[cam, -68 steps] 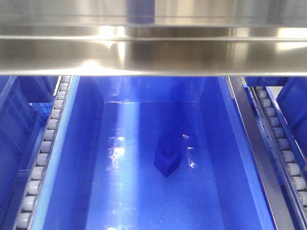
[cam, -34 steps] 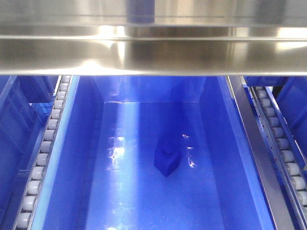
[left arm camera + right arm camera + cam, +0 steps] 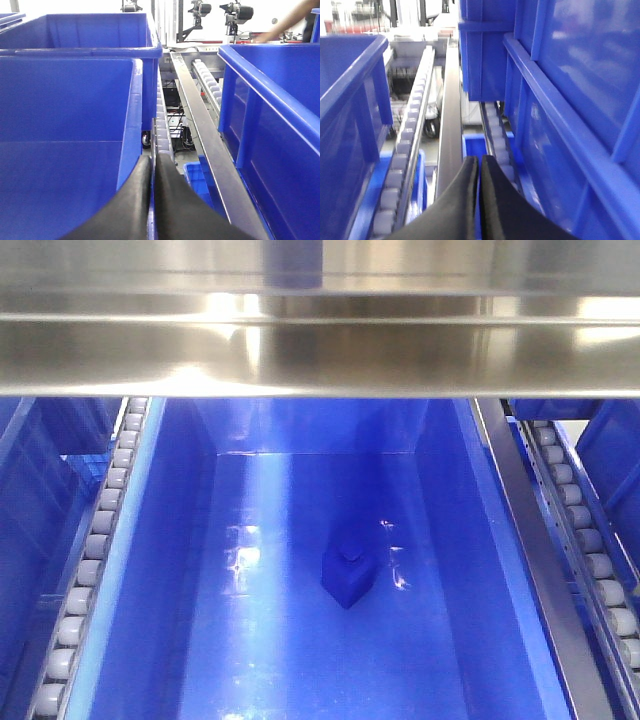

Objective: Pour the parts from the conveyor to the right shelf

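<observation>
**Blue part lying in the shelf bin, both grippers closed and empty**

In the front view, the blue block (image 3: 348, 577) is sitting on the floor of a deep-blue bin (image 3: 470, 540) at the centre of the frame, slightly right, knob facing up. Steel shelf rails (image 3: 320, 340) are crossing the top, and white rollers (image 3: 95, 550) are running down both sides. The left gripper (image 3: 151, 167) is showing its fingers pressed together at the bottom of its view, holding nothing; the right gripper (image 3: 479, 167) is doing likewise.
</observation>
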You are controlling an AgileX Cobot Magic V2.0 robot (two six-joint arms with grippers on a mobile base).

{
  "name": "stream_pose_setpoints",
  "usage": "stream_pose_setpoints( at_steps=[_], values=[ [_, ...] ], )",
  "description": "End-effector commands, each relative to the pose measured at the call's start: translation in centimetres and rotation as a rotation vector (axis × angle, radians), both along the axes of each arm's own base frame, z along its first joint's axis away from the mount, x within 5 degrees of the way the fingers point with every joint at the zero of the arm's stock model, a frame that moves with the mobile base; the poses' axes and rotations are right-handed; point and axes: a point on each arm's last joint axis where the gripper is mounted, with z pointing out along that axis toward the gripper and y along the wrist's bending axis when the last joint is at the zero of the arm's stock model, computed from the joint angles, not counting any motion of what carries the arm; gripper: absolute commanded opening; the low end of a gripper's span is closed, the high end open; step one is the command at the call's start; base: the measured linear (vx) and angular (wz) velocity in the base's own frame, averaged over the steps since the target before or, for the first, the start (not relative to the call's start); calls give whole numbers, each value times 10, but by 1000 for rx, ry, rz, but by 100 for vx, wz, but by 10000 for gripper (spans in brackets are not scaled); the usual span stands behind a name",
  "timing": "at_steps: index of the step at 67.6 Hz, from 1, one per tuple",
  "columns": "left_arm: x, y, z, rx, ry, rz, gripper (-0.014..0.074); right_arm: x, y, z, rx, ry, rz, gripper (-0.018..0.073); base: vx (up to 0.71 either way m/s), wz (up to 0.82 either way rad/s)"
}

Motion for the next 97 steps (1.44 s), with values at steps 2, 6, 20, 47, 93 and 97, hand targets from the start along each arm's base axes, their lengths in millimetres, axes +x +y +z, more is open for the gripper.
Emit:
stream_pose_setpoints(
  at_steps=[2, 6, 20, 47, 93, 97],
  values=[
    [-2, 0, 13, -13, -97, -6, -6, -1, 1, 9, -4, -134, 6, -9, 0, 0],
    [-2, 0, 13, -13, -97, -6, -6, -1, 1, 9, 4, -135, 7, -9, 0, 0],
    [-2, 0, 13, -13, -97, -6, -6, -1, 1, 9, 25, -133, 7, -9, 0, 0],
    [-2, 0, 13, -13, -97, -6, -6, -1, 1, 9, 24, -133, 5, -9, 0, 0],
    [-2, 0, 13, -13, -97, -6, -6, -1, 1, 9, 24, -134, 6, -9, 0, 0],
    [-2, 0, 13, -13, -97, -6, -6, -1, 1, 9, 24, -134, 6, -9, 0, 0]
  ],
)
